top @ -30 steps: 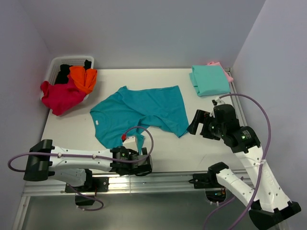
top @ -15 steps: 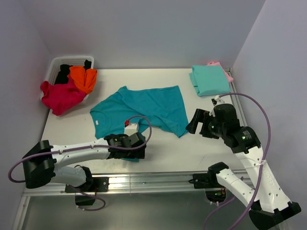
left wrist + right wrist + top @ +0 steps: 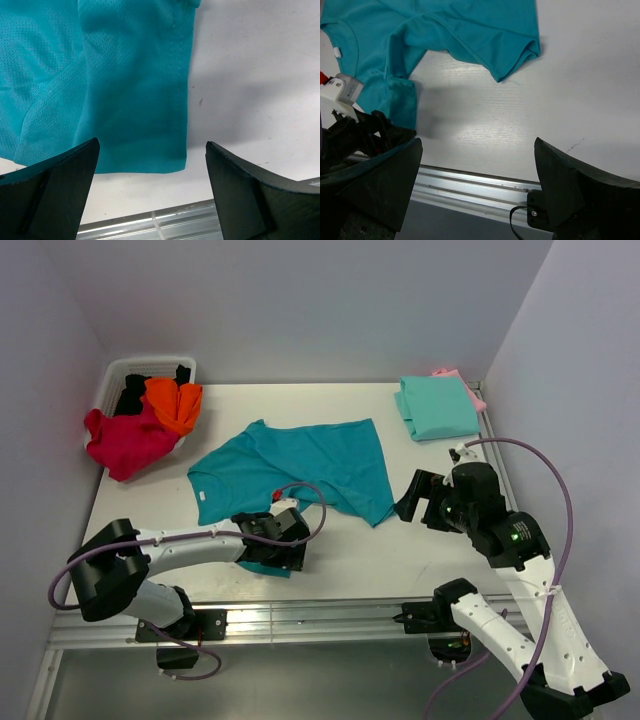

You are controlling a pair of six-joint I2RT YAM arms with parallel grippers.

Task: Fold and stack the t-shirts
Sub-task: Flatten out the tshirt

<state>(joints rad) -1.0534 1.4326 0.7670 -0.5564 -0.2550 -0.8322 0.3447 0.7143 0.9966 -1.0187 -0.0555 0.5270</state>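
On the white table (image 3: 440, 540) our empty, wide-open left gripper (image 3: 151, 150) straddles the unfolded teal shirt (image 3: 300, 465) at its edge, right gripper (image 3: 478, 142) open well above the table; the mint shirt (image 3: 438, 407) lies folded.

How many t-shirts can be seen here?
6: a teal shirt spread mid-table; a folded mint shirt on a pink shirt, far right; a crimson shirt, an orange shirt and a black shirt at the basket. More may be hidden there.
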